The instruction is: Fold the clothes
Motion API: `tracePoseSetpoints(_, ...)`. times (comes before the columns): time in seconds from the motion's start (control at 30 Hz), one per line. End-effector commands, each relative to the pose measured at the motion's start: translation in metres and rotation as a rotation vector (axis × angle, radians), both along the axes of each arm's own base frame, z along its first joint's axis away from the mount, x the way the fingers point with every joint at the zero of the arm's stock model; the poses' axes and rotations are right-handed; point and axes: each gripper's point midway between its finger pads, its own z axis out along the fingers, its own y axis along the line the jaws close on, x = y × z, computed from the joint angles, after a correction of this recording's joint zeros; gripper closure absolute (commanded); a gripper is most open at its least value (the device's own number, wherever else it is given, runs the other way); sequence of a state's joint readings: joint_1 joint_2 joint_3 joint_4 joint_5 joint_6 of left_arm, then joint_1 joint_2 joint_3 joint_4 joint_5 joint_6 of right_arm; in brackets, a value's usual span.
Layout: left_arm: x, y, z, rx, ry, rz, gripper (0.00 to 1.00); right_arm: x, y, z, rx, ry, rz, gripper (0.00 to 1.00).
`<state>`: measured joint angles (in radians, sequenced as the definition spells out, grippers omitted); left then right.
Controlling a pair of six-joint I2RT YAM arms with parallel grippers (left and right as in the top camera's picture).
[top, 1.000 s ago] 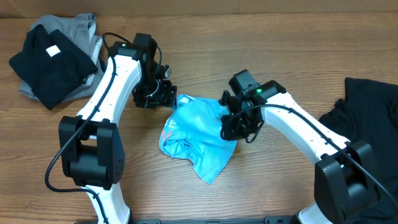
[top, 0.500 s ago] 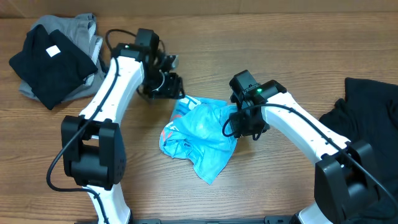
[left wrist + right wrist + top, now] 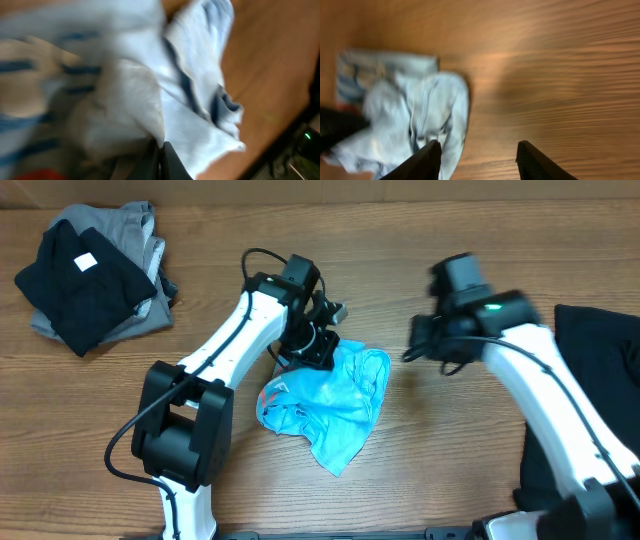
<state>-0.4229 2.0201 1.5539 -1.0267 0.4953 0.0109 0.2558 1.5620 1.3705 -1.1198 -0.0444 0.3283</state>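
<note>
My left claw [image 3: 318, 345] clamped on the crumpled light blue T-shirt [image 3: 335, 395], my right claw [image 3: 479, 152] open, I judged flattening next needed 2 grips.

I count four pieces of clothing: one light blue shirt [image 3: 335, 395], one grey shirt [image 3: 135, 225], and two black pieces, a black shirt [image 3: 70, 290] and a black garment [image 3: 600, 350]. I see one white label [image 3: 86, 262]. I have two arms, the left arm [image 3: 230, 345] and the right arm [image 3: 540, 380], over one table [image 3: 430, 460].
</note>
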Motion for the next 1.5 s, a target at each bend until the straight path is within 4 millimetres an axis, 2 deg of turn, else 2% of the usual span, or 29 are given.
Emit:
tracePoseSetpoints(0.0,-0.025,-0.024,0.006,-0.084,0.082,-0.059,0.96,0.010,-0.040,0.034,0.035,-0.093,-0.153,0.47)
tracePoseSetpoints(0.07,-0.037,-0.035,0.011,-0.107,0.109,-0.085,0.96,0.011,-0.054,0.038,0.064,-0.098,-0.197,0.47)
tracePoseSetpoints(0.1,-0.052,-0.043,0.012,-0.101,0.138,-0.117,0.96,0.012,-0.065,0.039,0.093,-0.097,-0.213,0.47)
tracePoseSetpoints(0.17,-0.071,-0.048,0.012,-0.074,0.173,-0.155,0.96,0.013,-0.072,0.039,0.117,-0.095,-0.228,0.47)
tracePoseSetpoints(0.4,-0.133,-0.069,0.009,0.033,0.234,-0.309,0.96,0.016,-0.079,0.041,0.123,-0.114,-0.205,0.45)
tracePoseSetpoints(0.5,-0.151,-0.069,0.004,0.125,0.241,-0.333,0.96,0.017,-0.079,0.042,0.123,-0.119,-0.204,0.43)
tracePoseSetpoints(0.53,-0.155,-0.068,0.003,0.150,0.242,-0.337,0.86,0.018,-0.079,0.042,0.123,-0.123,-0.205,0.42)
tracePoseSetpoints(0.57,-0.158,-0.065,0.001,0.183,0.241,-0.338,0.71,0.018,-0.079,0.042,0.124,-0.125,-0.204,0.41)
tracePoseSetpoints(0.6,-0.159,-0.062,0.000,0.211,0.242,-0.332,0.62,0.019,-0.079,0.042,0.124,-0.127,-0.204,0.41)
tracePoseSetpoints(0.63,-0.160,-0.058,0.000,0.232,0.249,-0.325,0.60,0.019,-0.079,0.043,0.124,-0.128,-0.204,0.41)
tracePoseSetpoints(0.67,-0.162,-0.056,0.002,0.239,0.257,-0.326,0.54,0.019,-0.079,0.043,0.124,-0.129,-0.204,0.41)
tracePoseSetpoints(0.7,-0.161,-0.053,0.002,0.250,0.254,-0.321,0.46,0.019,-0.079,0.043,0.124,-0.130,-0.204,0.40)
tracePoseSetpoints(0.77,-0.151,-0.042,0.001,0.291,0.225,-0.303,0.43,0.019,-0.079,0.042,0.126,-0.128,-0.203,0.38)
tracePoseSetpoints(0.83,-0.137,-0.030,0.002,0.328,0.198,-0.265,0.42,0.018,-0.073,0.042,0.149,-0.120,-0.191,0.38)
tracePoseSetpoints(1.0,-0.093,0.005,0.003,0.358,0.158,-0.127,0.44,0.006,-0.045,0.031,0.243,-0.055,-0.126,0.38)
tracePoseSetpoints(1.1,-0.062,0.031,0.001,0.355,0.137,-0.015,0.43,-0.007,-0.025,0.013,0.276,0.007,-0.079,0.38)
tracePoseSetpoints(1.23,-0.020,0.060,-0.001,0.303,0.094,0.128,0.35,-0.022,0.011,-0.013,0.337,0.047,0.036,0.36)
tracePoseSetpoints(1.27,-0.012,0.067,-0.002,0.295,0.087,0.155,0.30,-0.026,0.023,-0.020,0.360,0.051,0.074,0.36)
tracePoseSetpoints(1.37,-0.001,0.078,-0.004,0.251,0.091,0.207,0.23,-0.036,0.047,-0.044,0.381,0.061,0.149,0.32)
tracePoseSetpoints(1.47,-0.004,0.075,-0.008,0.173,0.119,0.195,0.20,-0.043,0.063,-0.066,0.382,0.061,0.201,0.28)
